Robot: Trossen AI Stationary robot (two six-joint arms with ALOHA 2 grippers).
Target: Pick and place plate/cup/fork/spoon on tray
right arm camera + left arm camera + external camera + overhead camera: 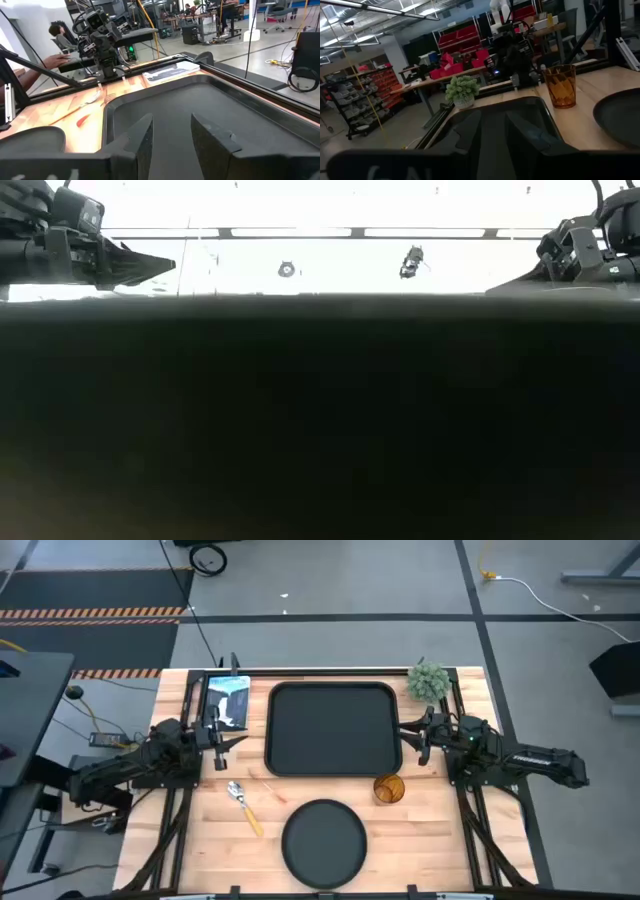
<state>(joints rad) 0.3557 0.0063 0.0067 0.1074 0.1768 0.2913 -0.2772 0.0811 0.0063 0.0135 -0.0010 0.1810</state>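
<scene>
In the high view, the tray [333, 729] is seen lying bare in the middle of the wooden table [440, 825], and everything else may be placed from it. The plate [324, 843] is set just off the tray's near long edge, apart from it. The cup [389, 788] stands upright beside the tray's near right corner, just outside the rim. The spoon [243, 806] is laid off the tray's near left corner, with the fork [275, 790] between it and the tray, only faintly made out. A green plant ball [428, 681] is found at the tray's far right corner, and a printed card [228, 700] beside its far left corner. The left gripper [232, 739] is held at the tray's left edge and the right gripper [409, 734] at its right edge, both pointed inward. In the low view, most of the picture is blocked by a dark surface; the two arms, a long rail and two small dark fixtures are seen above it. In the left wrist view, the left gripper's fingers [470, 131] are shown parted over the tray with nothing between them, the cup [560, 86] and plant ball [462, 90] beyond. In the right wrist view, the right gripper's fingers [214, 134] are likewise spread and unladen above the tray [260, 117], with the plate [32, 139], spoon [89, 101] and a seated person [59, 41] farther off.
</scene>
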